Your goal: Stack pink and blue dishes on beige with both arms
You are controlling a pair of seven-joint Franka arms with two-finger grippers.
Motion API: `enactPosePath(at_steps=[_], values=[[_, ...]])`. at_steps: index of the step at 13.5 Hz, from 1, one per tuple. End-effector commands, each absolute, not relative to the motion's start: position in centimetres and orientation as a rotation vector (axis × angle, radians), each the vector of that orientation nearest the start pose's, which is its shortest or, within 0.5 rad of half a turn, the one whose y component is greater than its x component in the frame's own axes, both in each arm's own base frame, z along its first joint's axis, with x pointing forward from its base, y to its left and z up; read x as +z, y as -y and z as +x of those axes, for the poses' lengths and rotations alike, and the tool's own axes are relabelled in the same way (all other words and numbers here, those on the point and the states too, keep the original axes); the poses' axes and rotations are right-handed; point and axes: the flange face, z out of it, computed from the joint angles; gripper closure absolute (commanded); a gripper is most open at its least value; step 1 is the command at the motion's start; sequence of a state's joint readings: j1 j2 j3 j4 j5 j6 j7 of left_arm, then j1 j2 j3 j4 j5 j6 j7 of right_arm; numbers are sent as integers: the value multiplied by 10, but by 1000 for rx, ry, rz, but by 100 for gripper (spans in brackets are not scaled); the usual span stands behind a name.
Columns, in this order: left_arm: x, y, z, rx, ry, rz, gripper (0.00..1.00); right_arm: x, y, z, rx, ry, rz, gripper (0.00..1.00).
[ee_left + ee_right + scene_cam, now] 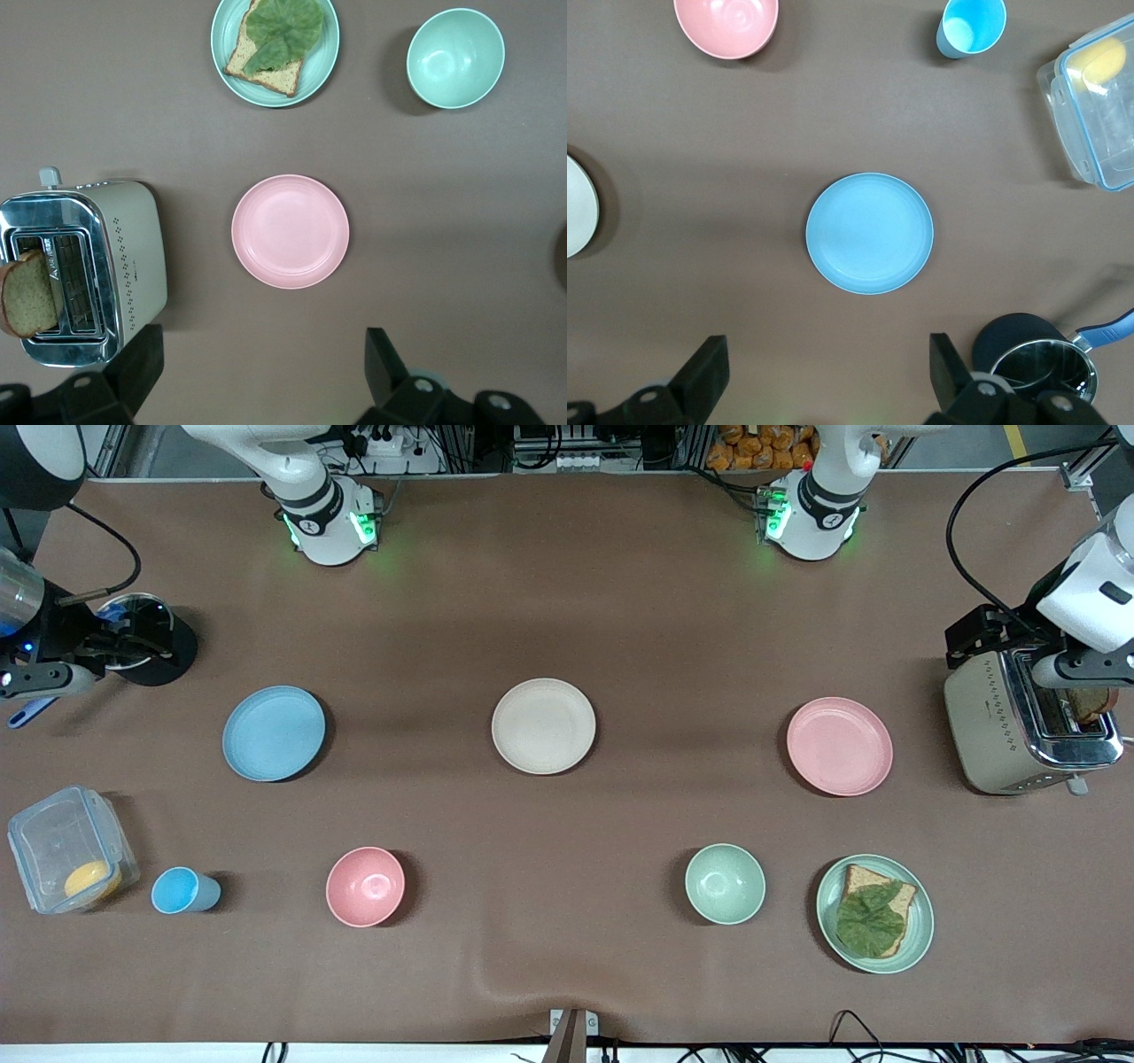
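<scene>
The pale pink plate lies flat toward the left arm's end of the table. The light blue plate lies toward the right arm's end, and the beige plate lies between them. All three are bare. My left gripper hangs open high over bare cloth beside the pink plate, on the side of the arm's base. My right gripper hangs open the same way beside the blue plate. An edge of the beige plate shows in the right wrist view. Both grippers appear in the front view.
A toaster holding a bread slice stands beside the pink plate. Nearer the camera are a green plate with bread and lettuce, a green bowl, a pink bowl, a blue cup and a clear box. A steel pot sits near the blue plate.
</scene>
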State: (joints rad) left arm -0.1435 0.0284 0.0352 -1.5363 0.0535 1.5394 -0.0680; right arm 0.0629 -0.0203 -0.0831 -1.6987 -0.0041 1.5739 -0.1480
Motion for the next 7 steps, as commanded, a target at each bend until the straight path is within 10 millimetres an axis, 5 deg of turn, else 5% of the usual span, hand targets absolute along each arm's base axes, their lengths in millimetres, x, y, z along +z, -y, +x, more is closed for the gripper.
enactPosePath(at_steps=[1, 7], values=[[620, 52, 556, 46, -85, -3103, 0, 582, 9, 540, 163, 202, -3123, 0], [552, 49, 565, 53, -83, -3099, 0, 582, 9, 540, 163, 202, -3123, 0]])
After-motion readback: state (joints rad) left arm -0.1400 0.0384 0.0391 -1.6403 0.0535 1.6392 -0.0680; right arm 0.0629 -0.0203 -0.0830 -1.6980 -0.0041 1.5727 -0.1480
